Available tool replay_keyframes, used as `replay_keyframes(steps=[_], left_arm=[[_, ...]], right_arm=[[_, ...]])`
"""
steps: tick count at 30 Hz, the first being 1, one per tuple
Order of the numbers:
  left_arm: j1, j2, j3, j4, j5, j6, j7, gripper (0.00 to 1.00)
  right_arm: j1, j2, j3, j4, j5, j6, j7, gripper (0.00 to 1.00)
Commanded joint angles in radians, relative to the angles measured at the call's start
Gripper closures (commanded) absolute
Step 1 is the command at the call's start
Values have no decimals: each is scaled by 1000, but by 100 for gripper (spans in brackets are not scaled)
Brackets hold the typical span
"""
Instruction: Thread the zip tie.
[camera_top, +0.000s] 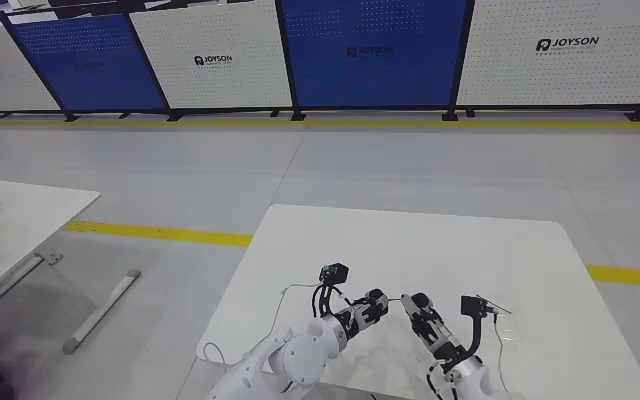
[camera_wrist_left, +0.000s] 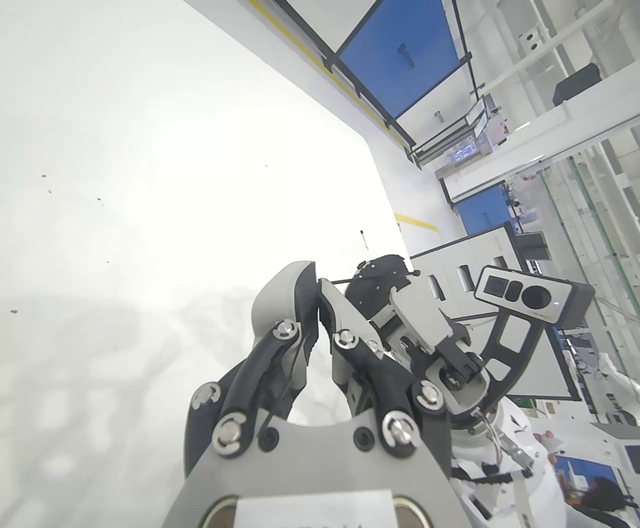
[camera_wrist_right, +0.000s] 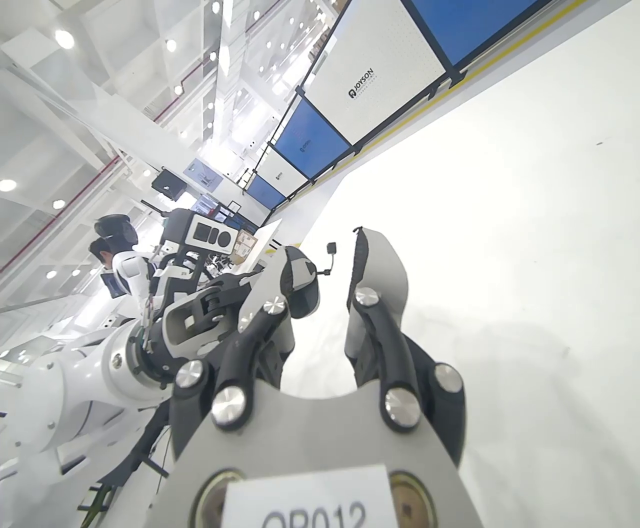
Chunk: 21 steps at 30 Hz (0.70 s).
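Note:
A thin black zip tie (camera_wrist_right: 328, 262) juts out between my two grippers, its small square head (camera_wrist_right: 331, 247) standing up at the free end. My left gripper (camera_wrist_left: 318, 287) is shut on the other end, and the strand (camera_wrist_left: 337, 281) runs from its fingertips toward the right gripper (camera_wrist_left: 380, 277). My right gripper (camera_wrist_right: 326, 245) is open, and the tie's head sits in the gap, close to one finger (camera_wrist_right: 300, 280). In the top view, the left gripper (camera_top: 376, 300) and the right gripper (camera_top: 412, 302) meet tip to tip above the near middle of the white table (camera_top: 420, 250).
The table's far half and right side (camera_top: 520, 260) are bare white surface. A thin pale cable (camera_top: 212, 350) loops off the table's near left edge. Another white table (camera_top: 40, 215) stands to the left across open floor with a yellow line (camera_top: 160, 233).

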Motion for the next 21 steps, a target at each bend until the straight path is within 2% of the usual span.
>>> replay_keyframes(steps=[1, 3, 7, 9, 10, 21], left_arm=[[0, 0, 1, 0, 0, 0, 0, 100], [-1, 0, 1, 1, 0, 1, 1, 100], [-1, 0, 2, 2, -1, 1, 2, 100], [-1, 0, 1, 4, -1, 1, 4, 100], [-1, 0, 1, 5, -1, 1, 5, 100], [3, 1, 1, -1, 1, -7, 5, 100]], right_arm=[[0, 0, 1, 1, 2, -3, -2, 75], [0, 0, 1, 2, 2, -3, -2, 81], [1, 1, 2, 2, 6, -4, -1, 84], [1, 1, 2, 3, 7, -5, -3, 92], [1, 1, 2, 3, 7, -5, -4, 100], [11, 0, -8, 4, 2, 12, 5, 100]])
